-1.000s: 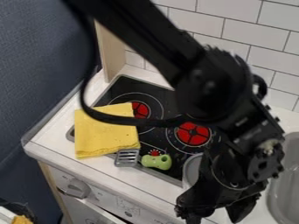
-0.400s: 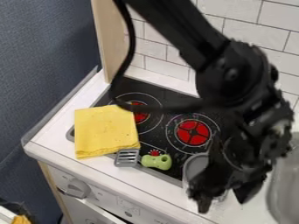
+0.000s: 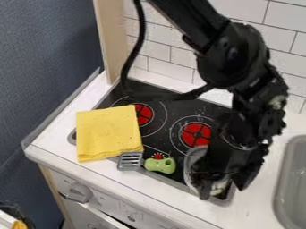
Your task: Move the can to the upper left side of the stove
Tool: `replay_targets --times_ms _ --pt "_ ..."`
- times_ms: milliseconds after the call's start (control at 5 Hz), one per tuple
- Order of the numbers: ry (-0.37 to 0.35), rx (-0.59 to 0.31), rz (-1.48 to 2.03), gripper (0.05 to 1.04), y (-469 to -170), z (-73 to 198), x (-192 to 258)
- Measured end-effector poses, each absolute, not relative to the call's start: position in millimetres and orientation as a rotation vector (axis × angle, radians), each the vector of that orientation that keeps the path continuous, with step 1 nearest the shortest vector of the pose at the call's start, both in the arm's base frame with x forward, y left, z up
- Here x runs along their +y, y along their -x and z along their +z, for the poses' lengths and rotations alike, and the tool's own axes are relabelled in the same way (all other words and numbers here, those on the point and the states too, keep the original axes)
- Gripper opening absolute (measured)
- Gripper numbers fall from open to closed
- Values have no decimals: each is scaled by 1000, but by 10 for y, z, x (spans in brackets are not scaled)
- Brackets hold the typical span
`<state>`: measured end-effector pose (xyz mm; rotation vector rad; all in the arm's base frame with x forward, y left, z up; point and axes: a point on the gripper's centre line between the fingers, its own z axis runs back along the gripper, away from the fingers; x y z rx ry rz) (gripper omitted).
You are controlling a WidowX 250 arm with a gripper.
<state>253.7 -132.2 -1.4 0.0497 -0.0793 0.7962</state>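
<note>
Can [image 3: 195,166] at the near right corner of the stove [image 3: 210,108], beside the gripper [image 3: 223,188] and partly hidden by it; its pale, curved side shows to the left of the gripper as I stand looking down. The jaws are spread wide; I cannot tell whether they pinch the can. The arm enters from the top edge and hangs over the right side of the stove, its cable [image 3: 142,40] looping down across the far left part.

Nearest to the can, the right burner [image 3: 196,135] lies just beyond it; the left burner [image 3: 144,114] lies farther toward the upper left, with dark glass between the two. A yellow cloth [image 3: 108,134] overlaps the stove's left edge and reaches onto the counter [image 3: 158,190] — its far side ends near the left burner. Dark glass continues past the cloth to the upper left corner, beside the wooden panel [image 3: 112,44]. Along the near edge, left of the can, lie a slotted grey spatula head [image 3: 130,161] and a green handle [image 3: 160,165]. The sink [image 3: 290,172] borders the right side, with a strip of white counter between it and the stove. A tiled wall [image 3: 185,56] stands behind.
</note>
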Motion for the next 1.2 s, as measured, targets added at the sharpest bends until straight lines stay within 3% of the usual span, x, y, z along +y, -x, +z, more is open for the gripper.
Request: replay_targets --times_ms 400,800,1200 --pt "-137 -74 868 999 -2739 -173 -1005" --pt "-105 -87 1044 999 -3282 -99 -637" --pt "-116 -114 1151 999 -3690 -110 -308"
